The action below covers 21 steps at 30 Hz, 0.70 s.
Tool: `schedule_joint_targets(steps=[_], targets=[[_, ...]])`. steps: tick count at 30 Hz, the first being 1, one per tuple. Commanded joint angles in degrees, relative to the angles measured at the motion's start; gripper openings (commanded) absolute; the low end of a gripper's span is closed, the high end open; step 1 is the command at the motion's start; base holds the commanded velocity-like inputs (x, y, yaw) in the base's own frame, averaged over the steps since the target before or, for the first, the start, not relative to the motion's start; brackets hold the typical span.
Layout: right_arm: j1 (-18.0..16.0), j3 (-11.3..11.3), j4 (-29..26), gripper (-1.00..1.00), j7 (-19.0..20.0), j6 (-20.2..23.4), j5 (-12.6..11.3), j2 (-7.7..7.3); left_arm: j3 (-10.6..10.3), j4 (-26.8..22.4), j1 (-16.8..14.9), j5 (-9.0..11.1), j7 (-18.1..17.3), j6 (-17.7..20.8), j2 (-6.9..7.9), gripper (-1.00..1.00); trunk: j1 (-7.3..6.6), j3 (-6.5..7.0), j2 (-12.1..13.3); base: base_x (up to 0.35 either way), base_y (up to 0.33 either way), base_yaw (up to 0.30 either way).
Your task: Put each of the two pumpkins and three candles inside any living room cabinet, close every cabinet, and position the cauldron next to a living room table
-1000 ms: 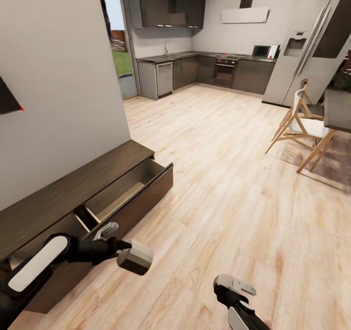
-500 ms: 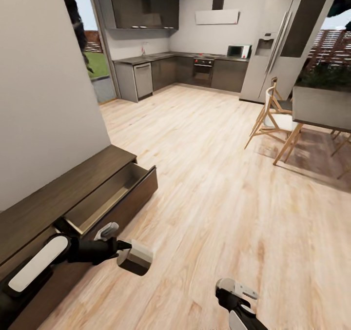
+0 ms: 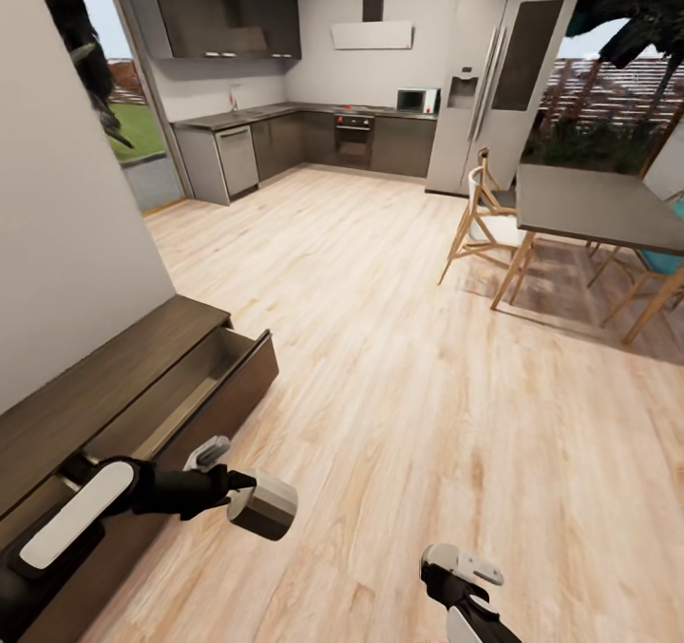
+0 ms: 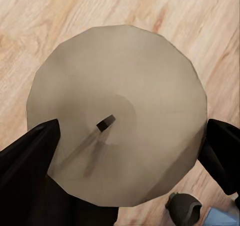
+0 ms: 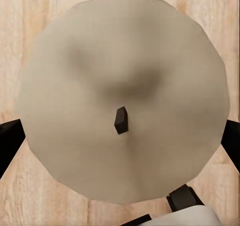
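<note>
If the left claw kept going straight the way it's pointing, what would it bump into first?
The left claw is already shut on a candle, and it points down at the wooden floor. Going straight on, the candle would probably meet that floor first; how far off is unclear.

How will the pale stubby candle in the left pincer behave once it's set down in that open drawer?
The pale, short cylindrical candle looks rigid, so the left pincer probably won't deform it. Its wide flat top with the short dark wick suggests it stands stably upright. Laid on its side, the round body would likely roll in the dark-brown wood-grain cabinet's open drawer.
</note>
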Motion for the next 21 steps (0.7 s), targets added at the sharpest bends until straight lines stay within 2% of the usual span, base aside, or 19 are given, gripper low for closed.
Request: schedule_joint_targets(steps=[1,11,14,16,18,19,21], targets=[[-0.1,0.5,-0.1,-1.00,-0.4,0.0,-0.4,-0.05,-0.1,0.0,0.0,0.9,0.5,-0.1,0.05,-1.00,-0.22,0.13,0.4,0.000,0.000,-0.259],[0.0,0.4,0.0,-1.00,-0.5,0.0,-0.5,-0.05,-0.4,0.5,-0.1,0.8,0.5,-0.1,0.01,-1.00,-2.42,1.93,4.4,0.000,0.000,-0.259],[0.0,0.4,0.0,-1.00,-0.5,0.0,-0.5,-0.05,-0.4,1.2,-0.1,0.3,0.8,-0.2,-0.99,-1.00,-3.08,2.47,5.6,0.000,0.000,-0.259],[0.0,0.4,0.0,-1.00,-0.5,0.0,-0.5,-0.05,-0.3,3.1,-0.1,-1.3,1.8,-0.2,-2.19,-1.00,-3.52,2.83,6.4,0.000,0.000,-0.259],[0.0,0.4,0.0,-1.00,-0.5,0.0,-0.5,-0.10,-0.2,4.8,-0.1,-3.6,3.1,-0.2,-4.14,-1.00,-3.96,3.19,7.2,0.000,0.000,-0.259],[0.0,0.4,0.0,-1.00,-0.5,0.0,-0.5,-0.12,-0.1,5.7,-0.2,-5.7,3.9,-0.2,-5.68,-1.00,-4.18,3.37,7.6,0.000,0.000,-0.259],[0.0,0.4,0.0,-1.00,-0.5,0.0,-0.5,-0.13,0.0,7.0,-0.3,-8.8,4.6,-0.2,-7.53,-1.00,-4.62,3.73,8.4,0.000,0.000,-0.259]])
